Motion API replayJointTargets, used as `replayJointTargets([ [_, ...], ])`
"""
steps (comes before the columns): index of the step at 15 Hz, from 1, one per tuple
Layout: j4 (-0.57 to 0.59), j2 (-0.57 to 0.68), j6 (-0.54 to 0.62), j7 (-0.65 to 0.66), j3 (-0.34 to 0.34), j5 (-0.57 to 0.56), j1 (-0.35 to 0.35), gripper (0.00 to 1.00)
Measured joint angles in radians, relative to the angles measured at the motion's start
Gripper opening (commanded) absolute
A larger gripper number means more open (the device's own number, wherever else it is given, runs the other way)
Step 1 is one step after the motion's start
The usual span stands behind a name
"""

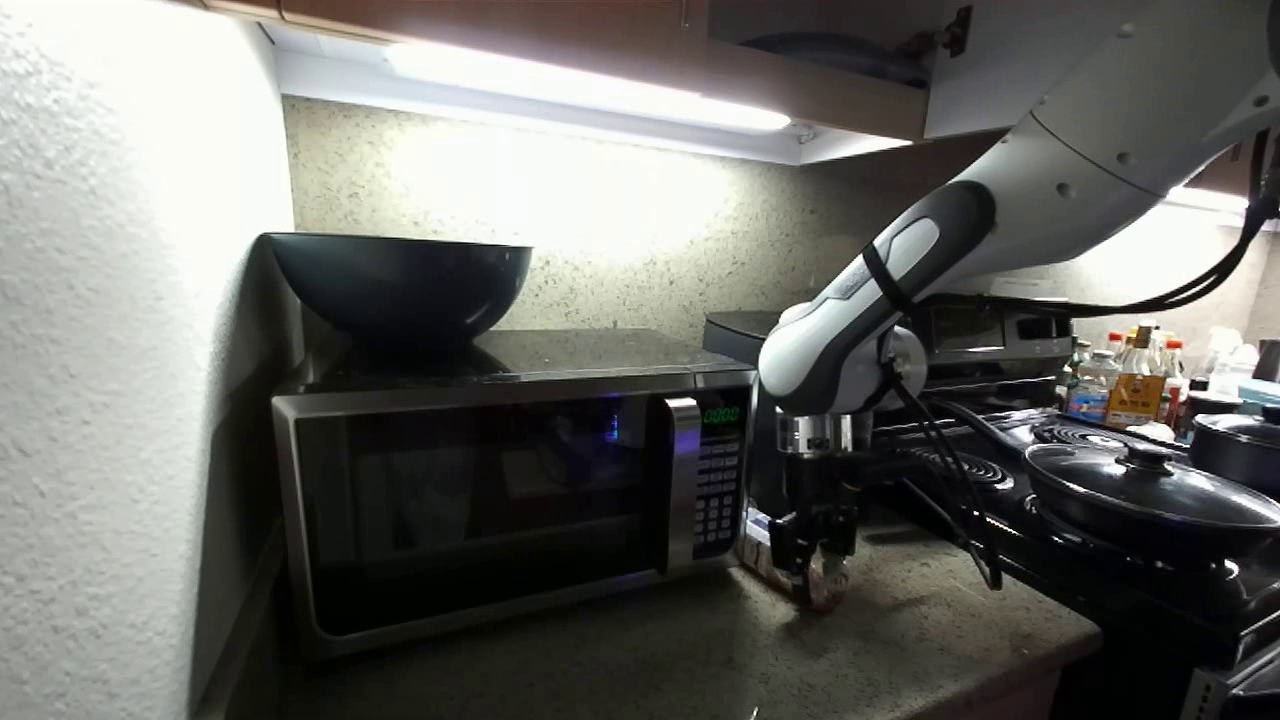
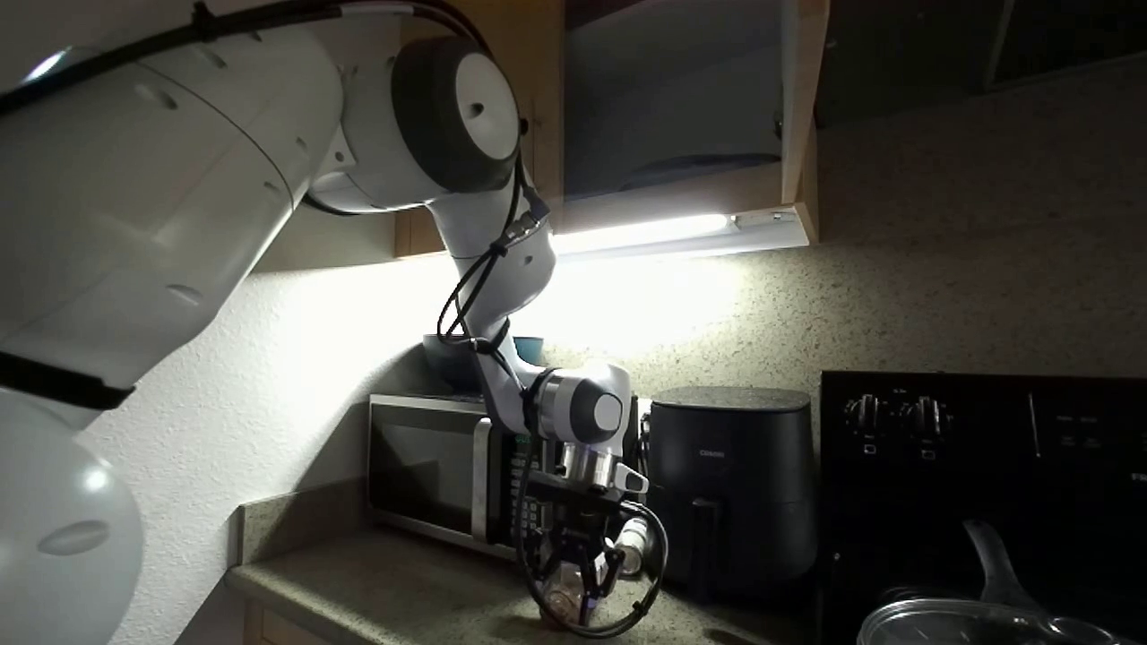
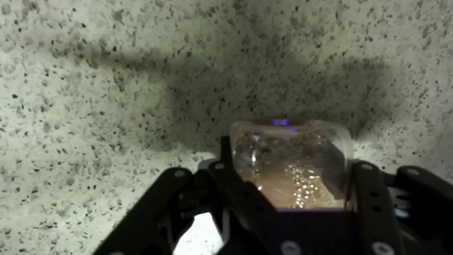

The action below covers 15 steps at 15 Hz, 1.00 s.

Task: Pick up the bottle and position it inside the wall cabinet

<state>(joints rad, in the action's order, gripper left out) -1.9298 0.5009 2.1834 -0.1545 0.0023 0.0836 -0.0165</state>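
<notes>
In the wrist view, the bottle (image 3: pixel 283 187) is seen in the gripper (image 3: pixel 291 163). It is between the black fingers (image 3: pixel 368 191), one on each side, and the jaws are still being closed. The bottle is clear here, and something reddish-brown with shiny dots is seen in it. The counter (image 3: pixel 88 106) is seen past it, with lots of little specks and a soft shadow. It cannot be told if the counter is touched by the bottle.

In both exterior views, the gripper is pointed down at the end of the bent arm (image 1: pixel 1060 180), and the bottle is seen low at the counter, near the microwave (image 1: pixel 480 500). In an exterior view, a pale round thing (image 2: pixel 633 542) is seen just beside the gripper; it cannot be told if it is part of the same bottle.

High above, the wall cabinet (image 2: pixel 663 193) is seen with its door (image 1: pixel 965 100) swung out. A dark curved thing (image 1: pixel 840 52) is seen at the bottom of it. Under the cabinet, a light strip (image 1: pixel 590 85) is lit.

A big dark bowl (image 1: pixel 400 285) is set on top of the microwave. A black air fryer (image 2: pixel 730 493) is placed between the microwave and the stove (image 2: pixel 986 502). On the stove, a lidded pan (image 1: pixel 1090 485) is seen
</notes>
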Motion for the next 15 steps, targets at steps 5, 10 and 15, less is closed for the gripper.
replayJointTargets([
  [5,-0.036,-0.061,0.028,0.029,-0.004,0.000,0.002,0.32],
  [10,-0.215,-0.308,0.074,0.130,-0.008,-0.005,0.010,0.32],
  [15,-0.397,-0.577,0.094,0.270,-0.002,-0.077,0.025,0.32],
])
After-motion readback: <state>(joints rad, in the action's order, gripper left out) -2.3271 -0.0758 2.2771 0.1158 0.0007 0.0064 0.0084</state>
